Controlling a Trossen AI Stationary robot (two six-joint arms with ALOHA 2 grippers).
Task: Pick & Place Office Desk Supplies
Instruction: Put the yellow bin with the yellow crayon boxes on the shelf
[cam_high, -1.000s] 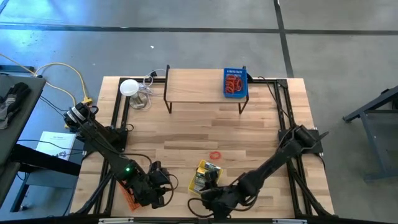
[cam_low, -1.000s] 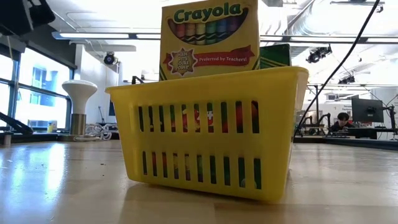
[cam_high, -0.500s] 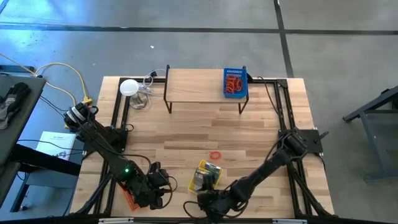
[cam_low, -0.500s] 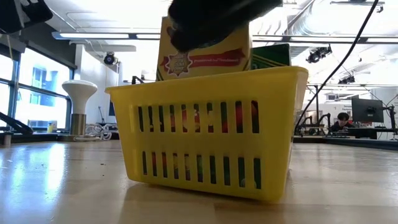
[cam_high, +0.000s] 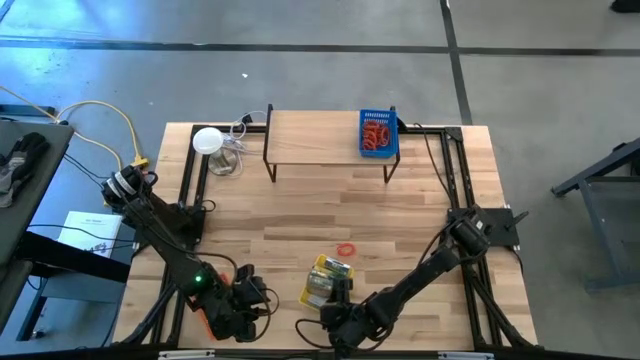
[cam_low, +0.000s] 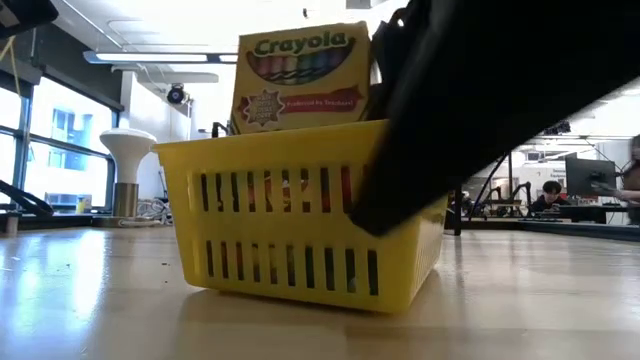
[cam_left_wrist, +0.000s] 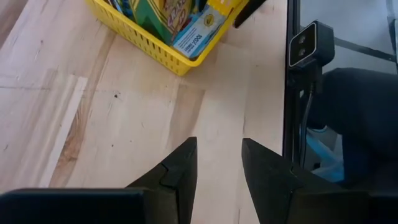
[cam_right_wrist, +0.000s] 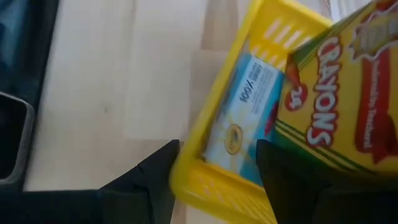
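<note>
The wooden table (cam_high: 300, 215) fills the middle of the high view, with a dark metal frame along its sides. At its far edge stands a low wooden shelf (cam_high: 315, 137) on black legs, and on the right end of that shelf sits a small blue basket (cam_high: 379, 135) holding red rubber bands (cam_high: 376, 134). Beside the shelf's left end, on the table, stands a white round disc (cam_high: 207, 140) on a stem with clear wiring around its base; the low view shows it upright in the background.

Near the front edge of the table sits a yellow slotted basket (cam_low: 300, 230). A Crayola crayon box (cam_low: 300, 75) stands upright in it and rises above the rim; the right wrist view also shows a flat blue-and-white packet (cam_right_wrist: 244, 118) lying against the basket's inner wall. A single red rubber band loop (cam_high: 346, 249) lies flat on bare wood just behind the yellow basket, apart from it.

The right gripper (cam_right_wrist: 214, 163) is at the front rim of the yellow basket, its two fingers straddling the basket wall, one outside and one inside. The jaws stand apart with the wall between them; whether they press on it cannot be told. In the low view the right arm crosses in front of the basket's right part as a dark mass.

The left gripper (cam_left_wrist: 217, 163) hovers low over bare wood near the table's front edge, left of the middle, well apart from the basket, jaws part open and empty.
</note>
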